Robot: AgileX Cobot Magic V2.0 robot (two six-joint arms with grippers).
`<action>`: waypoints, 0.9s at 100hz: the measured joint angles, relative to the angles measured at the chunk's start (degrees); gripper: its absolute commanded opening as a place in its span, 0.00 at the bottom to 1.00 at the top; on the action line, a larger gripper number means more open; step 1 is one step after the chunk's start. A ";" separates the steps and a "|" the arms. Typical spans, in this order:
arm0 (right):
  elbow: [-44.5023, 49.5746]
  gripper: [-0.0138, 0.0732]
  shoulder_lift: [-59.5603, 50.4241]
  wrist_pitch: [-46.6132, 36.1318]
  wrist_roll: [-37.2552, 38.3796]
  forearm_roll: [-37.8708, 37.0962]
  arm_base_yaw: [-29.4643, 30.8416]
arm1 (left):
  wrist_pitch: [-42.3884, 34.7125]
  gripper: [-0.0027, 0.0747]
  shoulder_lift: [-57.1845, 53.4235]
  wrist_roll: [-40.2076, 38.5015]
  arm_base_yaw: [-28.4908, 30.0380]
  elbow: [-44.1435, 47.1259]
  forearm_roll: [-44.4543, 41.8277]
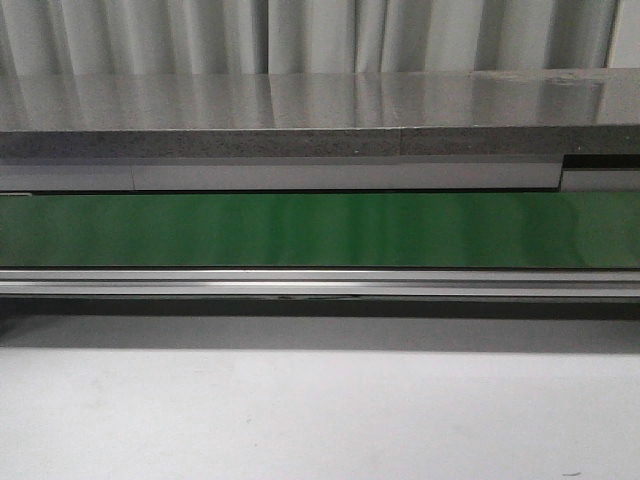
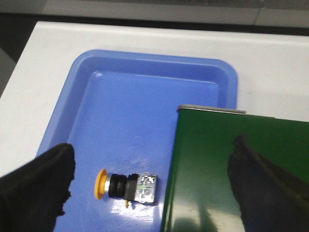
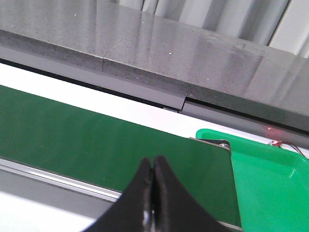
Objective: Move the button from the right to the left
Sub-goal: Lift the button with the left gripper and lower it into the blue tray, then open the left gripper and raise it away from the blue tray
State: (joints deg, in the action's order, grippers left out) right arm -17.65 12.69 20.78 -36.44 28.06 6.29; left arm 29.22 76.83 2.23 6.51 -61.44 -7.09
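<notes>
The button [image 2: 126, 186], with a yellow-orange cap and black body, lies on its side in the blue tray [image 2: 145, 92], close to the end of the green belt [image 2: 231, 164]. My left gripper [image 2: 154, 193] hangs above it, open and empty, one finger [image 2: 36, 188] over the tray and the other [image 2: 265, 188] over the belt. My right gripper [image 3: 153, 166] is shut and empty above the green belt [image 3: 96, 140], near its end by a green tray [image 3: 270, 179]. Neither gripper nor the button shows in the front view.
The green conveyor belt [image 1: 320, 230] runs across the front view behind a metal rail [image 1: 320, 283], with a grey stone ledge [image 1: 300, 115] beyond. White table surface [image 1: 320, 410] lies in front. A red light glows by the green tray's far rim [image 3: 268, 128].
</notes>
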 measured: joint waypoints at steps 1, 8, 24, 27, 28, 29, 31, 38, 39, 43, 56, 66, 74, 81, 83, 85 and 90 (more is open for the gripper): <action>0.00 0.08 0.00 0.00 0.00 0.00 0.00 | -0.27 0.82 -0.73 0.00 -0.17 0.46 0.00; 0.00 0.08 0.00 0.00 0.00 0.00 0.00 | -1.32 0.82 -4.32 0.00 -1.86 3.01 0.14; 0.00 0.08 0.00 0.00 0.00 0.00 0.00 | -2.74 0.82 -12.66 0.00 -5.50 10.29 0.14; 0.00 0.08 0.00 0.00 0.00 0.00 0.00 | -3.40 0.81 -14.64 0.00 -6.15 11.75 0.14; 0.00 0.08 0.00 0.00 0.00 0.00 0.00 | -3.42 0.81 -15.04 0.00 -6.47 12.12 0.14; 0.00 0.08 0.00 0.00 0.00 0.00 0.00 | -3.76 0.80 -15.84 0.00 -6.62 12.86 0.26; 0.00 0.08 0.00 0.00 0.00 0.00 0.00 | -4.05 0.79 -16.63 0.00 -7.09 14.01 0.37; 0.00 0.08 0.00 0.00 0.00 0.00 0.00 | -5.68 0.74 -20.55 0.00 -8.56 17.98 0.97; 0.00 0.08 0.00 0.00 0.00 0.00 0.00 | -6.09 0.74 -21.33 0.00 -8.68 18.38 1.08; 0.00 0.08 0.00 0.00 0.00 0.00 0.00 | -7.28 0.69 -23.55 0.00 -9.42 20.73 1.51; 0.00 0.08 0.00 0.00 0.00 0.00 0.00 | -9.62 0.49 -29.19 0.00 -10.81 26.56 2.33; 0.00 0.08 0.00 0.00 0.00 0.00 0.00 | -9.83 0.24 -32.18 0.00 -10.87 29.44 2.53; 0.00 0.08 0.00 0.00 0.00 0.00 0.00 | -9.83 0.06 -33.47 0.00 -10.87 30.34 2.53; 0.00 0.08 0.00 0.00 0.00 0.00 0.00 | -9.86 0.04 -33.92 0.00 -10.87 30.71 2.53; 0.00 0.08 0.00 0.00 0.00 0.00 0.00 | -9.86 0.04 -33.89 0.00 -10.87 30.71 2.53; 0.00 0.08 0.00 0.00 0.00 0.00 0.00 | -9.86 0.04 -33.89 0.00 -10.87 30.71 2.53; 0.00 0.08 0.00 0.00 0.00 0.00 0.00 | -9.86 0.04 -33.89 0.00 -10.87 30.71 2.53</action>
State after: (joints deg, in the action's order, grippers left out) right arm -17.65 12.69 20.78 -36.44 28.06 6.29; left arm 19.36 42.94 2.23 -4.36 -30.73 -4.56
